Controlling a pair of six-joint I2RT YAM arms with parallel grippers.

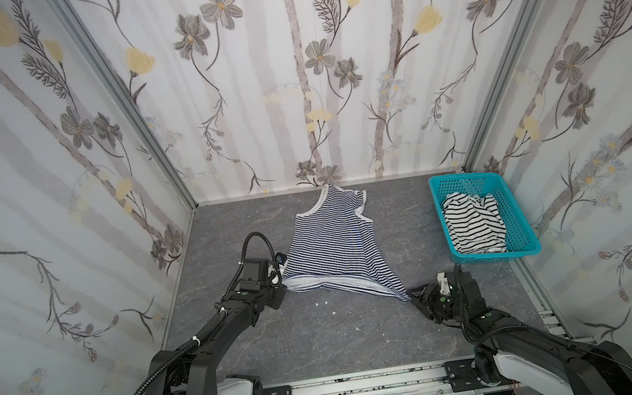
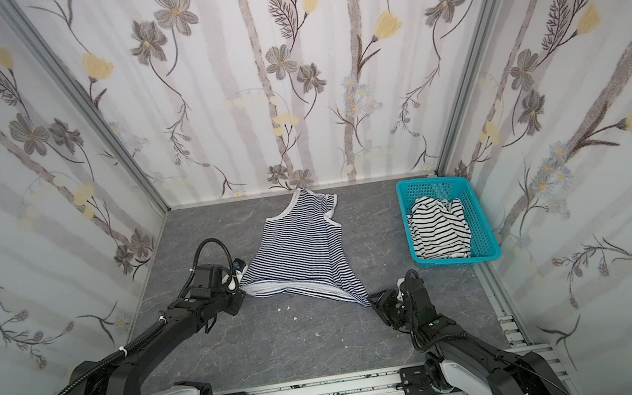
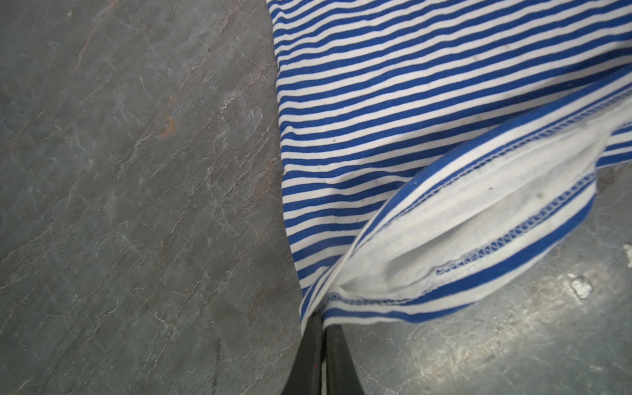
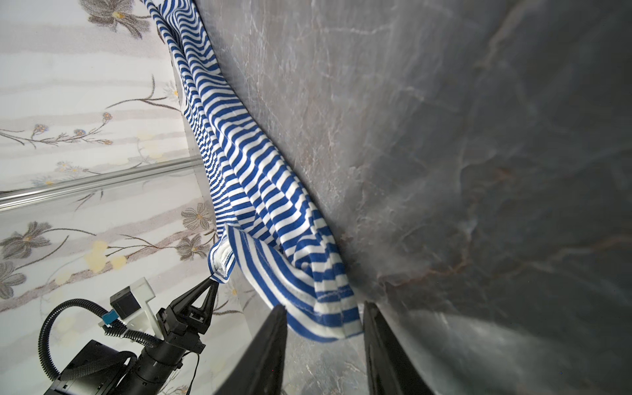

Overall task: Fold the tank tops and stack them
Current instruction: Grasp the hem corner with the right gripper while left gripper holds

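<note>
Hem corners of the navy-striped top (image 1: 329, 247), which lies spread out on the table (image 1: 327, 348). We see the left gripper (image 3: 323, 319) pinched tight on one corner, anchoring that side. The right gripper (image 4: 323, 309) stands with its jaws partly apart around the opposite corner, cloth between them but not clamped. We judge that holding both corners would let the hem be carried over for a fold. The black-striped top (image 1: 473, 222) lies crumpled in the basket (image 1: 471, 179).
</note>
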